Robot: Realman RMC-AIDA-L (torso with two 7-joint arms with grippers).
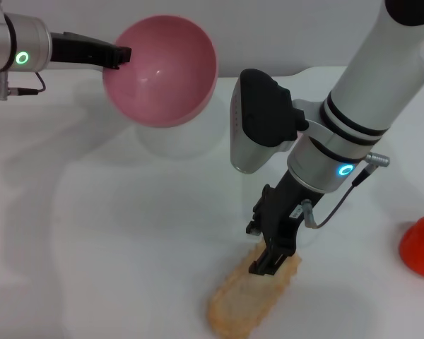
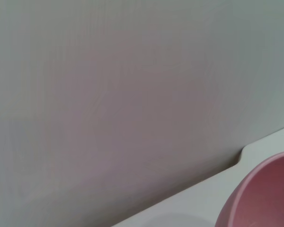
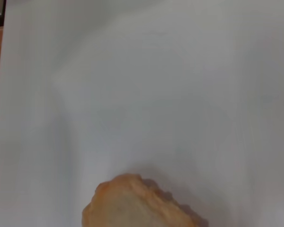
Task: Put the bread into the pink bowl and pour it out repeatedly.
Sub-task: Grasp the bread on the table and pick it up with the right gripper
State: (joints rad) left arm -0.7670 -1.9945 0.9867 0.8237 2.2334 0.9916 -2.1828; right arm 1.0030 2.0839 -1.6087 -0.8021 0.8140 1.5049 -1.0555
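From the head camera, you see the left gripper point(image 1: 120, 55) raised at the far left, its dark fingers point(image 1: 117, 51) clamped on the rim of the pink bowl point(image 1: 160, 70). That bowl is held up off the white bench point(image 1: 113, 233) and tipped on its side, so its hollow faces you; its shadow falls on the bench below it. Near the front edge lies the bread point(image 1: 251, 300), flat on the bench and well apart from the bowl. Your right gripper point(image 1: 272, 261) is above the far end of the loaf, not touching it; you cannot tell from this view whether its fingers are spread or closed. At the right edge a red object point(image 1: 420, 247) sits on the bench, only partly in view.

Your left wrist camera shows a curved part of the pink bowl's rim point(image 2: 262, 198) in one corner, with the bench edge and a plain grey wall point(image 2: 123, 104) behind it.

Your right wrist camera shows one rounded, ridged end of the bread point(image 3: 137, 203) resting on the bare bench point(image 3: 156, 85); no fingers appear there.
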